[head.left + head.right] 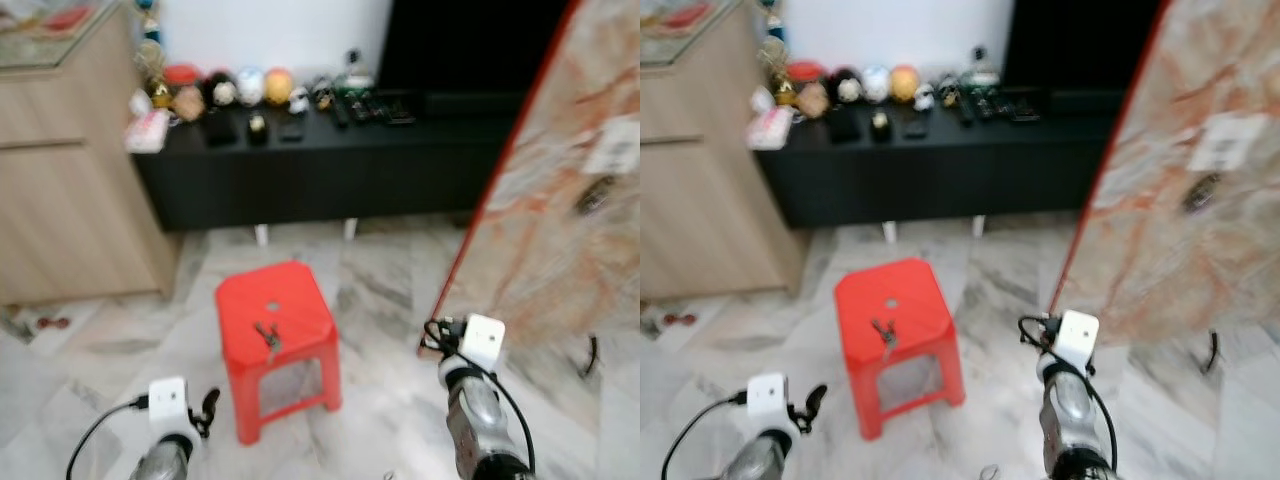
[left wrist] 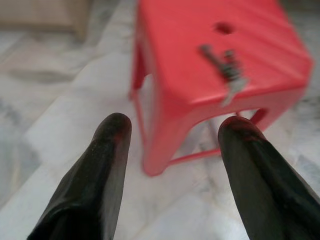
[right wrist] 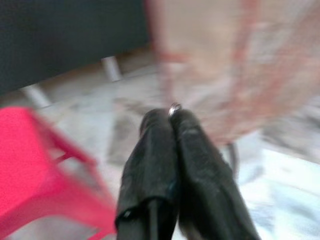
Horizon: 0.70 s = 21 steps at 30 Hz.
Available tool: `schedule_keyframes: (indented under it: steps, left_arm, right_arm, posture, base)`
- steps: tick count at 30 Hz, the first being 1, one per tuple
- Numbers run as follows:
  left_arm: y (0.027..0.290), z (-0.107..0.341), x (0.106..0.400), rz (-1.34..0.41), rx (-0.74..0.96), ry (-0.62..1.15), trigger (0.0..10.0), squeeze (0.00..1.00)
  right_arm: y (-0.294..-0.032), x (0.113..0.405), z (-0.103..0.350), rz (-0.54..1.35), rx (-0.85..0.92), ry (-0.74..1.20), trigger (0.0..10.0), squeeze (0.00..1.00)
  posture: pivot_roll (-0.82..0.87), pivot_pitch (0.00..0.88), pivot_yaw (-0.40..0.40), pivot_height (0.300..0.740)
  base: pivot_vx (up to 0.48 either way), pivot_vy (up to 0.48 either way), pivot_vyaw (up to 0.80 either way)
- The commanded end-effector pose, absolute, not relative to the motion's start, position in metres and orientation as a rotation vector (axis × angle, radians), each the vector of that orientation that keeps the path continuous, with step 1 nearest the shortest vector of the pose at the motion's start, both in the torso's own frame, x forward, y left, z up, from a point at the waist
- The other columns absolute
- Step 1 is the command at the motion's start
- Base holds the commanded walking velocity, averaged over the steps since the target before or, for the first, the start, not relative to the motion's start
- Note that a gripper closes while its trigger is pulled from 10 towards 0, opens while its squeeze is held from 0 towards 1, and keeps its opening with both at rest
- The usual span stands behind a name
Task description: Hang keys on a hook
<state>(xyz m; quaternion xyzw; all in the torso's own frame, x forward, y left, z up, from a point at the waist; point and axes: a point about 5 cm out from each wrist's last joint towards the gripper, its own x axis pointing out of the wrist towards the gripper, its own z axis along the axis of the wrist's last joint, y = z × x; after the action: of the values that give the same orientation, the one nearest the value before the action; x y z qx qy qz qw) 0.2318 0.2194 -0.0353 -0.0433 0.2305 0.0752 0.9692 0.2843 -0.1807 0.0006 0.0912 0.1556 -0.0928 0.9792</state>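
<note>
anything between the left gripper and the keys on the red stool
Only bare marble floor and the red plastic stool's seat edge separate the open left gripper from the dark metal keys, seen in the left wrist view.

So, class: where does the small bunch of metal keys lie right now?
In the head views, the metal keys lie on top of the red plastic stool, near its front edge, ahead of the open left tool.

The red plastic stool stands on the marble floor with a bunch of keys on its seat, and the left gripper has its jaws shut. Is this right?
Not quite. The red plastic stool does stand on the marble floor with the bunch of keys on its seat, but the left gripper has its jaws open, wide apart, as the left wrist view shows.
</note>
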Motion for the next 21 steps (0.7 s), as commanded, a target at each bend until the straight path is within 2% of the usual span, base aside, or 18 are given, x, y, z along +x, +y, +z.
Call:
schedule_keyframes:
  steps: [1, 19, 21]
  left_arm:
    - [0.2139, -0.0391, 0.2281, 0.138, -0.094, 0.480, 10.0, 0.00]
    - [0.2123, -0.0382, 0.2301, 0.123, -0.090, 0.479, 10.0, 0.00]
    - [0.2122, -0.0379, 0.2306, 0.122, -0.089, 0.480, 10.0, 0.00]
  right_arm:
    - [-0.1828, 0.2837, -0.0001, -0.194, 0.183, 0.321, 10.0, 0.00]
    - [-0.1859, 0.2861, 0.0037, -0.207, 0.176, 0.301, 10.0, 0.00]
    - [-0.1871, 0.2861, 0.0047, -0.210, 0.171, 0.290, 10.0, 0.00]
  posture:
    - [-0.02, 0.016, -0.044, 0.740]
    - [-0.03, 0.026, -0.038, 0.740]
    - [-0.03, 0.030, -0.038, 0.740]
  base:
    - [0.000, 0.000, -0.77]
    - [0.000, 0.000, -0.77]
    - [0.000, 0.000, -0.23]
